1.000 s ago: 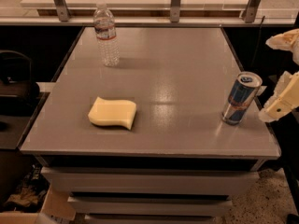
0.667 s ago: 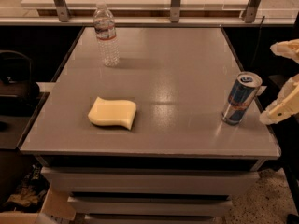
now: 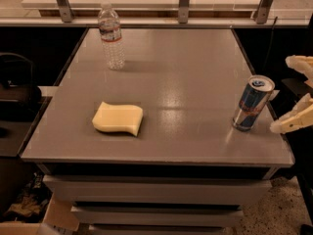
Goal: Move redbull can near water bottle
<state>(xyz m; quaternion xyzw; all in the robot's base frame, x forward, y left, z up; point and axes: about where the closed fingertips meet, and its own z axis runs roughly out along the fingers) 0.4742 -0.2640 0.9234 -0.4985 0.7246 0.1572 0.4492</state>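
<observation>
The redbull can [image 3: 251, 103] stands upright near the right edge of the grey table [image 3: 195, 62], blue and silver with a silver top. The water bottle [image 3: 111, 36] stands upright at the far left of the table, clear with a white cap and a red-and-white label. My gripper [image 3: 293, 93] is at the right edge of the view, just right of the can and apart from it. Its two pale fingers [image 3: 292, 122] are spread open, one above and one below, with nothing between them.
A yellow sponge [image 3: 119, 118] lies on the front left of the table. A white shelf with metal posts [image 3: 183, 1] runs along the back. A dark chair [image 3: 17, 92] stands to the left. Drawers [image 3: 156, 195] sit under the table.
The gripper has moved lower, still beside the can. The can, bottle and sponge have not moved.
</observation>
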